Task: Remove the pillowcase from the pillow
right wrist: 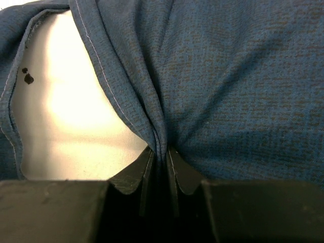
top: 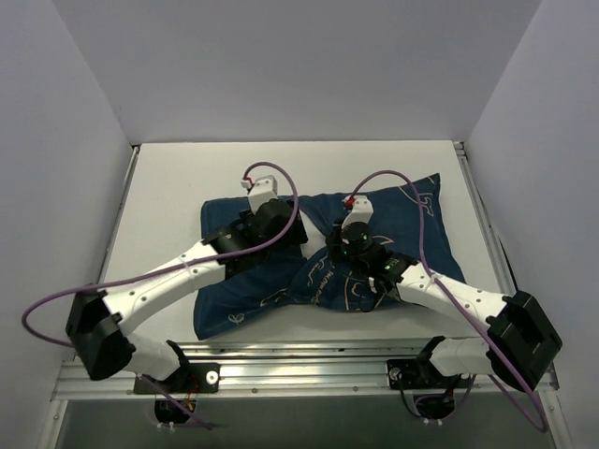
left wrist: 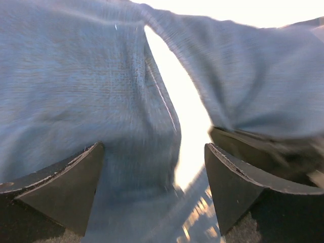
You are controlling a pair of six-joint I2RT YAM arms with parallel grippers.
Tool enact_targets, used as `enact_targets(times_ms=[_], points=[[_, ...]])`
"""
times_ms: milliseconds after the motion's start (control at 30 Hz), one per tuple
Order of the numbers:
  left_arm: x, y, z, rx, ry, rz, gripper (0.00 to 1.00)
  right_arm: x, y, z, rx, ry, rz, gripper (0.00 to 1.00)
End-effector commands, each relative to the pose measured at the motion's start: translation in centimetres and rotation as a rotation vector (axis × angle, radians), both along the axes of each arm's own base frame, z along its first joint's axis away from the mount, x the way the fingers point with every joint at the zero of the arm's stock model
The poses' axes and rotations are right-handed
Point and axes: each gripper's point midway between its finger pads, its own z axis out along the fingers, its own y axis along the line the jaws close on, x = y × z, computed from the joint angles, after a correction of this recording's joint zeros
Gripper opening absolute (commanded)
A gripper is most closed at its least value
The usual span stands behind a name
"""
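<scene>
Pinching a pillowcase (right wrist: 243, 76) fold tight is the R gripper (right wrist: 161, 154); L gripper (left wrist: 153, 147) spread wide over fabric, white pillow (right wrist: 76, 111) showing at opening

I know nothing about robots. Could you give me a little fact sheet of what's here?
pillowcase: navy with cream print, rumpled, lying on the white table
pillow: white, dark specks, showing through the case's opening
right jaws: shut, pinching a fold of pillowcase
left jaws: open, fabric between them, view blurred
progress: pillow not yet out
</scene>
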Motion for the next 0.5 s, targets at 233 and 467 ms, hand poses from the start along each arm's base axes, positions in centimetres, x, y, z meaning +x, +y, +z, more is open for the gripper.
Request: enact_targets(times_ms=[233,467], points=[[2.0,1.0,-4.1,0.274,0.05,0.156,0.77,-2.3,-1.7,-6.1,-0.111,0.158,-0.01,0.07],[-0.5,7.0,-5.8,0.302,0.086,0.251,0.37,-2.1,-4.0,-7.6,-0.148,0.203,-0.09,0.03]])
